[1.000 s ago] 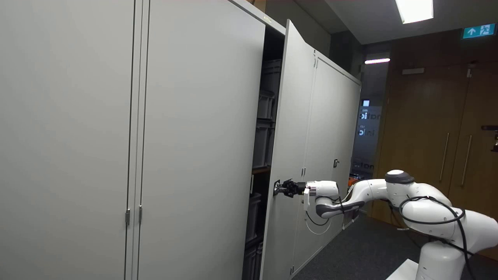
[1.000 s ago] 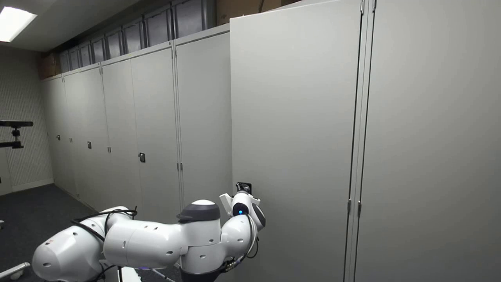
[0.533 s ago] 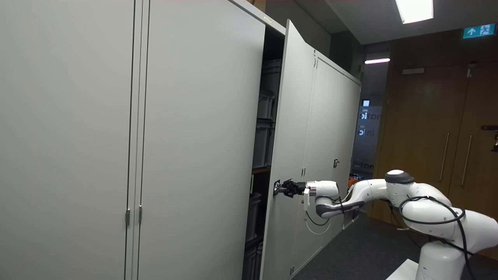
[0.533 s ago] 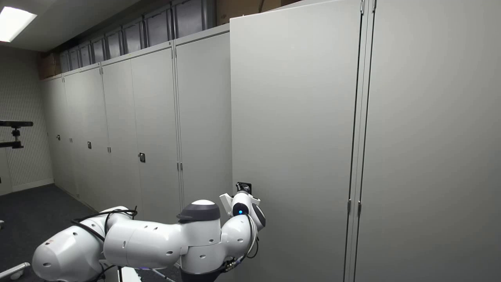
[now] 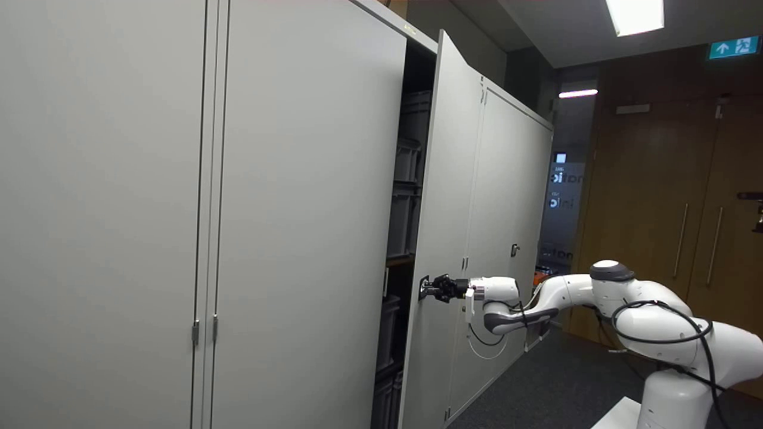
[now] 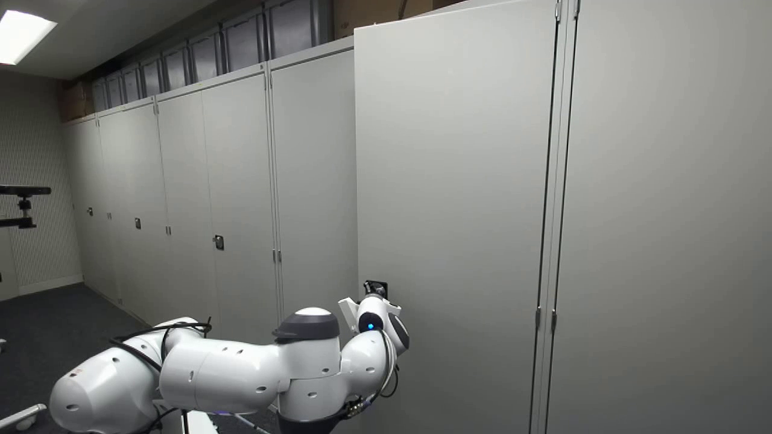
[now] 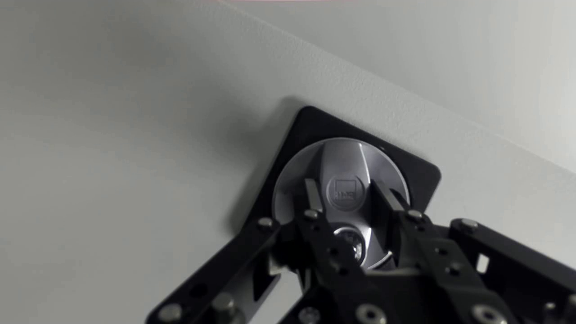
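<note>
Partly ajar, a tall grey cabinet door [image 5: 447, 196] hangs, likely weighty yet smooth to swing; near its free edge sits a hard, probably slippery handle [image 7: 346, 191], its raised ridge [image 7: 344, 159] the surest hold, which I remotely grip between my fingers [image 7: 314, 195].

Rounded white arm [image 6: 223, 377], black cables [image 5: 661, 342], screw-studded black hand [image 7: 347, 195]

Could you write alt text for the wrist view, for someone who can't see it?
A robot's black jaws, closed on the raised middle of a round silver handle set in a black plate on a pale grey cabinet door.
</note>
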